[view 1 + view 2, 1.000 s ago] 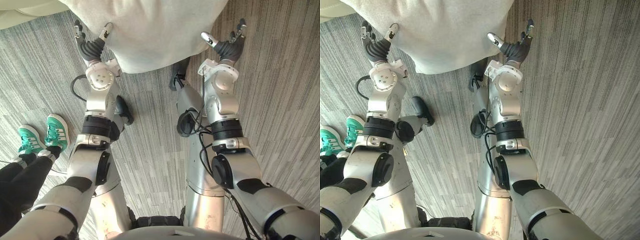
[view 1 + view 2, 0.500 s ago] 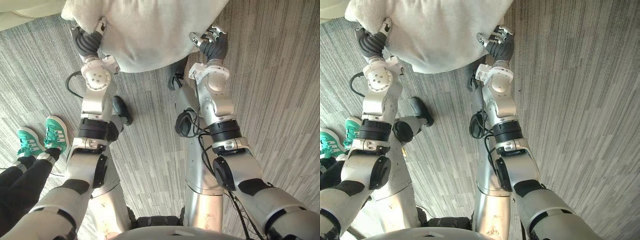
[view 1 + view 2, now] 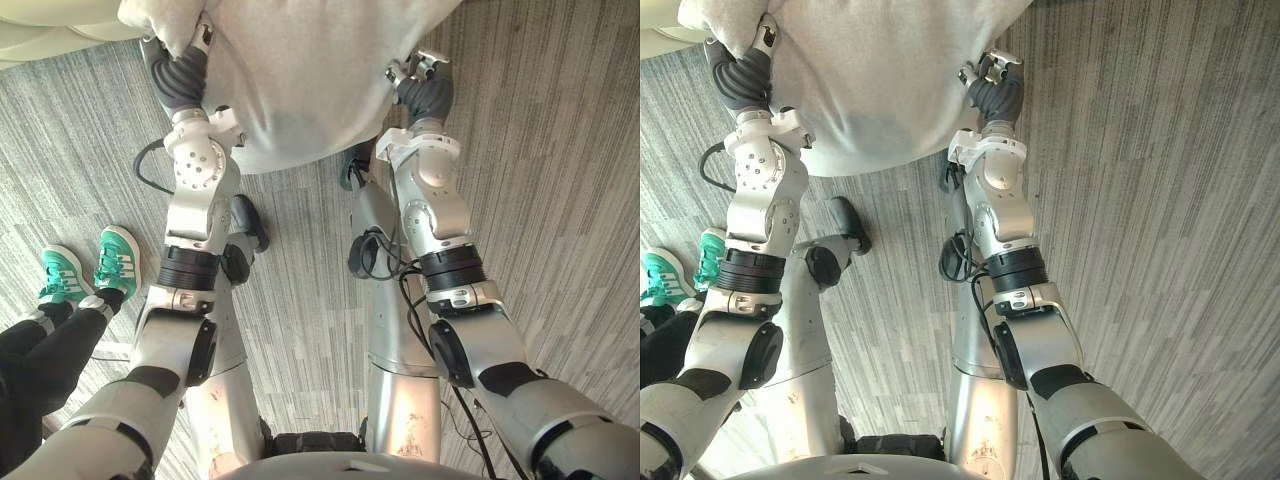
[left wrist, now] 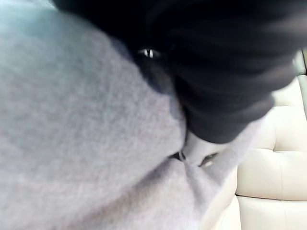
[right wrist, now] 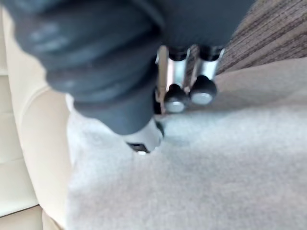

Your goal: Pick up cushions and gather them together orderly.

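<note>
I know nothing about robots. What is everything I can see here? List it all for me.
cushion: one, pale grey, held between both hands.
sofa: one, cream, just beyond the cushion.
carpet: one, grey striped, covering the floor.
shoes: two, green and white, on the carpet at the robot's left.
trousers: one pair, black, on the person wearing the shoes.
left hand: one, silver and dark, gripping the cushion's left side.
right hand: one, silver and dark, gripping the cushion's right side.
</note>
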`<state>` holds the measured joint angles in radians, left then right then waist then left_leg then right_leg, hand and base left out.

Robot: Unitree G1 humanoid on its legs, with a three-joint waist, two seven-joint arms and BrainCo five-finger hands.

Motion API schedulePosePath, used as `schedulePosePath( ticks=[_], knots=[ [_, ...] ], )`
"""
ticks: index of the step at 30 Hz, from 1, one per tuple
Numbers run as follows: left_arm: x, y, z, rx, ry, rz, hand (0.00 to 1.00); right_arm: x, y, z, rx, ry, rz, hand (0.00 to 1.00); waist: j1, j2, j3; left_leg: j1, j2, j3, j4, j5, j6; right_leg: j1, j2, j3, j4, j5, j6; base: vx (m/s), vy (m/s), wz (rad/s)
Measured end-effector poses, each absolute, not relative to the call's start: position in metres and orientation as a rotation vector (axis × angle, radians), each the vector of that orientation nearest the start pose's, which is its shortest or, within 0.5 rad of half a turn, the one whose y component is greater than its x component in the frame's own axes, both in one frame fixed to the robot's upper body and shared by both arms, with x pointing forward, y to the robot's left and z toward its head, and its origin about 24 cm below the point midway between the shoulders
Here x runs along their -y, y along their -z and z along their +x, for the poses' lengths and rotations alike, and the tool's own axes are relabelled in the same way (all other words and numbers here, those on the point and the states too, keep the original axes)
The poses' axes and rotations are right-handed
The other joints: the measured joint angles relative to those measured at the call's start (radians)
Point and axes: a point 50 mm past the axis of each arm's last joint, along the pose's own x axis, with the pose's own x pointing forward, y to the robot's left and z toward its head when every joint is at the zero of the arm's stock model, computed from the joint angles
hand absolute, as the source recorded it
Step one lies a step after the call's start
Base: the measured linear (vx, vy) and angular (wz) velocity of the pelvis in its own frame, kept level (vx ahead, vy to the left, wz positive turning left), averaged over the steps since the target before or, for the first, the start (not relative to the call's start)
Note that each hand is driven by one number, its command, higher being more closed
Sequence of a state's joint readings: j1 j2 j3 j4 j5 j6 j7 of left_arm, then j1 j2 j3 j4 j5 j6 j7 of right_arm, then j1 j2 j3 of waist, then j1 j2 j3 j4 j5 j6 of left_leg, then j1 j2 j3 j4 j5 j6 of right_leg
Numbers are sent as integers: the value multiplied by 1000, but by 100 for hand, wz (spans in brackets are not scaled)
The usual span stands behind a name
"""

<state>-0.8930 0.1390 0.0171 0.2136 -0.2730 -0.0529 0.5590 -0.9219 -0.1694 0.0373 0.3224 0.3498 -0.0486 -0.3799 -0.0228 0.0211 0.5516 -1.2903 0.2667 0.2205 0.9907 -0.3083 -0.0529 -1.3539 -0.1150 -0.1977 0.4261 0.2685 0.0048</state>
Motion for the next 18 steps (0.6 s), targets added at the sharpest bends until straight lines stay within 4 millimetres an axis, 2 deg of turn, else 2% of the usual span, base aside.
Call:
schedulePosePath(
  ticks=[6,10,16,18],
  knots=[
    [-131,-264,351,620,-283,-345,100,123,-259,368,551,91,262,100,3,0,0,1,-6,-2,6,0,1,7,-2,3,-5,7,-9,-83,-173,1],
    [-132,-263,342,647,-274,-369,100,124,-260,360,586,82,272,100,6,0,0,20,-7,-3,3,0,2,38,1,2,-30,10,-5,-89,-142,-3],
    [-133,-252,315,697,-250,-392,100,120,-251,337,634,46,290,100,6,-1,-2,166,-9,10,-28,-9,11,182,3,0,-60,9,-6,-85,-140,-1],
    [-133,-246,302,721,-238,-395,100,115,-248,327,655,24,324,100,15,-2,-4,267,-10,29,-55,-21,10,267,6,4,-78,-3,-1,-49,-91,-15]
  ],
)
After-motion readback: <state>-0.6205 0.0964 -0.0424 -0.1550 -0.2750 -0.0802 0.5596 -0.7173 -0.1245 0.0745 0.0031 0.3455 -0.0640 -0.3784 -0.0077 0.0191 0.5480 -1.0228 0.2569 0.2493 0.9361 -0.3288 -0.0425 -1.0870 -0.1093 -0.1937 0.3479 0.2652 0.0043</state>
